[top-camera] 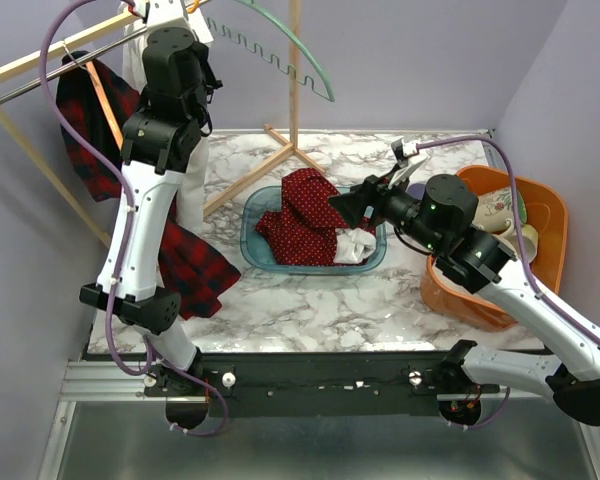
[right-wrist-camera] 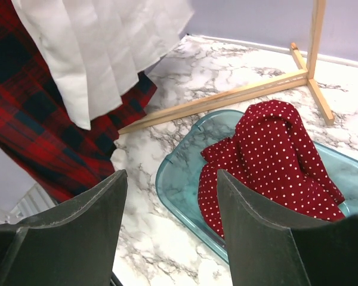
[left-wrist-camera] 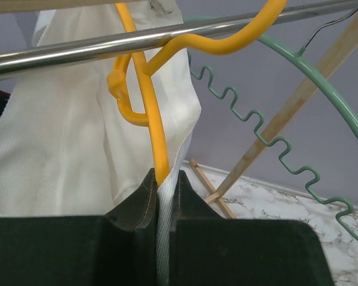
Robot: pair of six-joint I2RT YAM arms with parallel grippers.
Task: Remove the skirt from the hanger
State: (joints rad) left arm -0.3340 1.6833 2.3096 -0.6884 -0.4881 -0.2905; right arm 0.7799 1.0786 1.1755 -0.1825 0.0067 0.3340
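Skirt point(left-wrist-camera: 59, 143): white, pleated, hung on the rack between the plaid garment and the green hanger from a yellow hanger point(left-wrist-camera: 144, 101), which hooks over the metal rail point(left-wrist-camera: 77, 50); not yet off the hanger.
Plaid garment point(top-camera: 80, 120): red and dark, on the same rail, just beside the skirt; not part of the job.
Left gripper point(left-wrist-camera: 165, 182): raised to the rail, fingers clenched on a strip of the skirt's white edge directly under the hanger's yellow arm; judged to be the first hold, with the pull off the hanger yet to come.
Green hanger point(left-wrist-camera: 322, 89): bare, right of the yellow one.
Blue tub point(top-camera: 255, 215): mid-table, holding a red dotted cloth point(top-camera: 305, 215).
Right gripper point(right-wrist-camera: 171, 176): over the tub's right side, fingers spread, grasping nothing, well apart from the skirt.
Orange basket point(top-camera: 550, 200): far right, holding pale items.
Progress: grip made; removal itself all left to do.
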